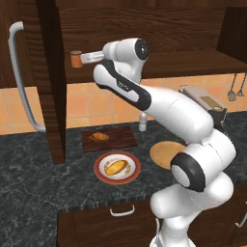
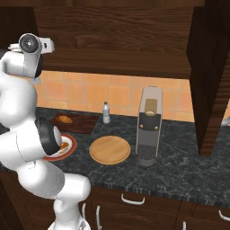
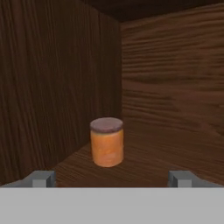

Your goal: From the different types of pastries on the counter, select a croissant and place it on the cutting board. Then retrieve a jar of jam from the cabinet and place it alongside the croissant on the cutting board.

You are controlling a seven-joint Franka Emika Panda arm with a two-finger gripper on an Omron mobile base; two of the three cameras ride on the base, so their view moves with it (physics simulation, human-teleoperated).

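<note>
So at this point the croissant (image 1: 99, 137) was sitting on the cutting board (image 1: 120, 140), toward its left end, which left the right part of the board bare for the jam. That looked like the first half of the job done. The other pastry, the yellow-orange one (image 1: 117, 167), sat on its red-rimmed plate (image 1: 102, 173) just in front of the board, and I had no reason to touch it.

I had the arm reaching up into the open cabinet (image 1: 46, 72), door swung out with the grey handle (image 1: 19, 77) facing me. The jar of jam (image 3: 106, 141) stood upright on the cabinet shelf, close to the left inside wall, and the gripper (image 3: 112, 178) was lined up level with it and straight on, so the jar sat between the two fingertips (image 3: 41, 178) in the hand view. Claw was fully spread, nothing in it, and there was a clear gap to the jar.

My guess for the next bit: push forward until the fingers straddle the jar, then close. The wall right beside it worried me a little, since the left finger didn't have much room.

The tan round plate (image 1: 166, 153) and the small clear bottle (image 1: 142, 126) were just bystanders on the counter (image 1: 29, 178).
</note>
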